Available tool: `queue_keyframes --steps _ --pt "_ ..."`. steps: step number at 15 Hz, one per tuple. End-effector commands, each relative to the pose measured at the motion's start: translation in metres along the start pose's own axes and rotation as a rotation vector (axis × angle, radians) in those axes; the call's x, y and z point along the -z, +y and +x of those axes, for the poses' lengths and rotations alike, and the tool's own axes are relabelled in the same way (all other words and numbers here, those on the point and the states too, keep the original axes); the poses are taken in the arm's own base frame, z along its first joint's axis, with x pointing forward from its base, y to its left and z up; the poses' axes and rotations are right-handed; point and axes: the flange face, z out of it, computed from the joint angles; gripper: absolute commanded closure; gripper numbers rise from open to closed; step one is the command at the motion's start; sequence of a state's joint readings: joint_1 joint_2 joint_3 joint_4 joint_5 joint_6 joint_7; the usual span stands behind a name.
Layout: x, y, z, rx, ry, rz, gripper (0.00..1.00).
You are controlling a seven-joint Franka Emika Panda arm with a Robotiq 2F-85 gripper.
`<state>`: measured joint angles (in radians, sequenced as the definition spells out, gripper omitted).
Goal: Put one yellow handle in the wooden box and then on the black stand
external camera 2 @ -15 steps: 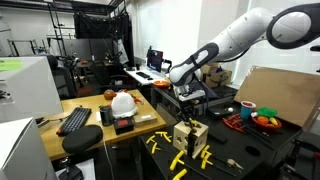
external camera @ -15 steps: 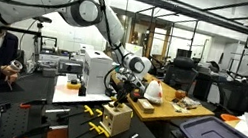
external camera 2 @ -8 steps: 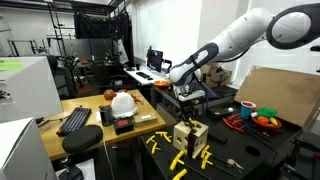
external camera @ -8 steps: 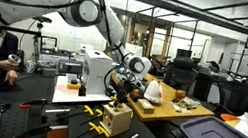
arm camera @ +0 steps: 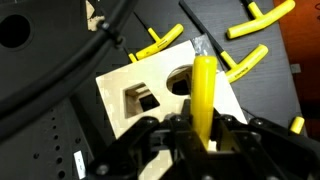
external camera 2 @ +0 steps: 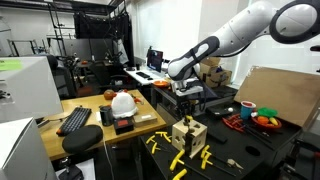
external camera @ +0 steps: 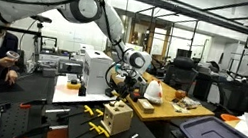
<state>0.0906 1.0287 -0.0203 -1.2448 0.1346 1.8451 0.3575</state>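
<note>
**A:** What does your end effector (arm camera: pixel 205 128) have hold of?

**B:** It is closed tight on one yellow handle (arm camera: pixel 203 88). In the wrist view the handle sticks straight out from between the fingers.

**A:** And where is the handle relative to the wooden box (arm camera: pixel 150 72)?

**B:** Over the box's top face. Its far tip lies at the right edge of the round hole (arm camera: pixel 180 82), with the square hole (arm camera: pixel 140 97) further left. You cannot tell from here whether the tip touches the wood.

**A:** Do the outside cameras help?

**B:** A little. In both exterior views your end effector (external camera 2: pixel 185 106) hangs above the wooden box (external camera 2: pixel 190 133), with no clear gap between them. The box stands on the dark surface (external camera 2: pixel 240 150), with the loose yellow handles (external camera 2: pixel 178 160) lying near it.
</note>
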Motion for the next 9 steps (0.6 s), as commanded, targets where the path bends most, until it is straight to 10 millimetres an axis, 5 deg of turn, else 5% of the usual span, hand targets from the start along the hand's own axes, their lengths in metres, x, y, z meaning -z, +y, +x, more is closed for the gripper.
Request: queue_keyframes --steps 1,9 --pt "0.021 -0.003 -0.007 -0.015 0.074 0.037 0.96" --pt "0.037 0.001 -0.026 -0.025 0.193 0.051 0.96"
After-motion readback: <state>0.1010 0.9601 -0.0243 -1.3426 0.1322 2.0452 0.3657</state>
